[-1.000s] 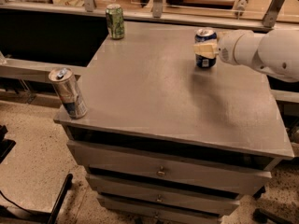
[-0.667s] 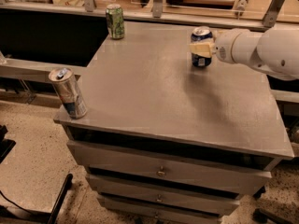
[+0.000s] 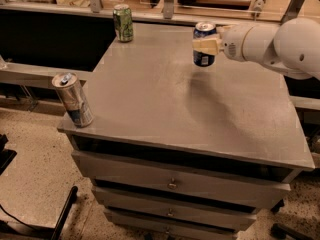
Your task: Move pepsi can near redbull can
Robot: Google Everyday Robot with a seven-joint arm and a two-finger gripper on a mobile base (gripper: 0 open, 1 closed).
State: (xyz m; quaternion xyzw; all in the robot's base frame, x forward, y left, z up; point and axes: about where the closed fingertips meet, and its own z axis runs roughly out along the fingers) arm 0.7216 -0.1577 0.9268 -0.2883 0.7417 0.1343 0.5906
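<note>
Transport step judged in hand. White arm (image 3: 280, 46) reaching in over cabinet's right edge; gripper (image 3: 207, 45) above cabinet's rear centre-right, jaws clamped on pepsi can (image 3: 202, 59), held upright and clear of cabinet top (image 3: 165, 109), shadow cast below. Redbull can (image 3: 74, 100) standing at cabinet's front-left corner, close to both edges, well apart from load. Recommended: carry diagonally toward that corner without dipping, keep upright, lower onto cabinet top just beside redbull can on its inboard side, not touching; release only once seated. Risk noted: slim can so near cabinet's corner likely to topple off if nudged. Cabinet top grey, flat and matt, no obstruction seen along the diagonal; green can (image 3: 123, 23) at cabinet's rear-left corner, off the line. Drawers (image 3: 172, 184) with small knobs below cabinet top. Speckled floor (image 3: 35, 184) in front and to left of cabinet; dark recess and glazed frames behind cabinet.
</note>
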